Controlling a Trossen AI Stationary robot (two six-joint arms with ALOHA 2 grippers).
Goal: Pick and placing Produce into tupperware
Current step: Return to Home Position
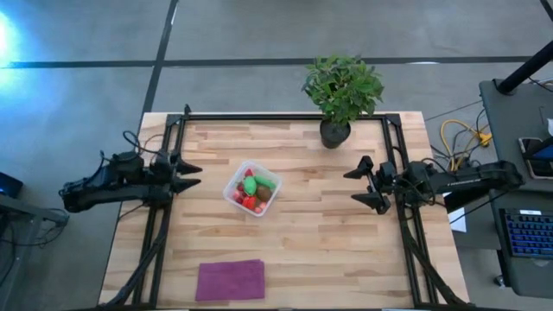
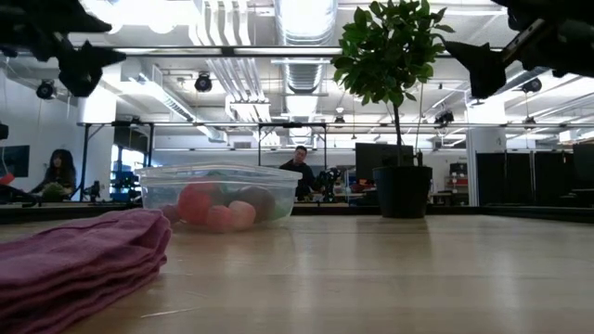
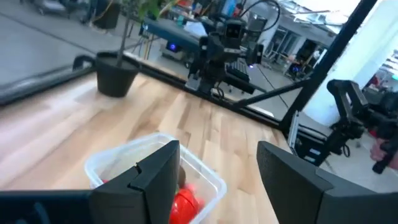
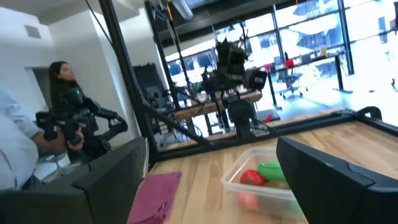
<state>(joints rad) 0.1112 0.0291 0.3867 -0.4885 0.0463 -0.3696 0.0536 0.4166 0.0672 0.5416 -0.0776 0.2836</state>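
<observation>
cloth [image 1: 230, 280], purple and folded, lies nearest me by the front edge of the table [image 1: 328, 255]. past it i see the tupperware [image 1: 234, 198] mid-table, with the produce [image 1: 257, 192] inside: red, green and brown pieces. left gripper [image 1: 199, 175] hangs to its left, fingers spread, empty; right gripper [image 1: 350, 187] to its right, likewise spread and empty. farthest off stands the potted plant [image 1: 343, 91].

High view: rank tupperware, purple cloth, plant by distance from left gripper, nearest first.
1. Tupperware, mid-table, just off the left gripper.
2. Cloth, bottom table edge in the picture.
3. Plant, top edge, nearer the right gripper.
</observation>
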